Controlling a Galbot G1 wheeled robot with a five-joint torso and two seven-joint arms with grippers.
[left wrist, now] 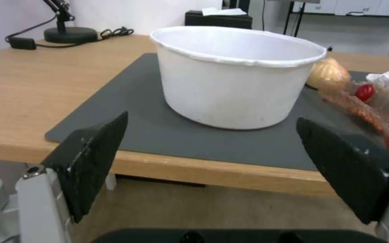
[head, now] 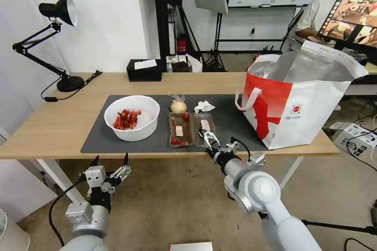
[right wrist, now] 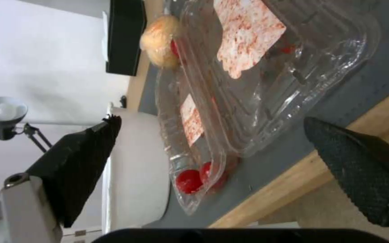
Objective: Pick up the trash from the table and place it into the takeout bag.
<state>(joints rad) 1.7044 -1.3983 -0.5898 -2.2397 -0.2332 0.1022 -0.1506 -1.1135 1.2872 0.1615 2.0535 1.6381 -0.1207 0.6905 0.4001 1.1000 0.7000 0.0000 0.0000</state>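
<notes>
Right gripper [head: 207,136], fingers spread, at near end of right clear tray [head: 204,127] holding stained paper. Left clear tray [head: 180,130]: cherry tomatoes. White bowl [head: 132,117]: red scraps. Takeout bag [head: 298,104], open, on table [head: 47,125]. Left gripper [head: 110,161] released, below table edge.

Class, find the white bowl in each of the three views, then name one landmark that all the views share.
Head view: the bowl stands on the grey mat's left part, left of the two trays.
Left wrist view: the bowl is at the centre, beyond the open left gripper.
Right wrist view: its white side shows next to the tray with tomatoes.
Shared landmark: the tan ball.
</notes>
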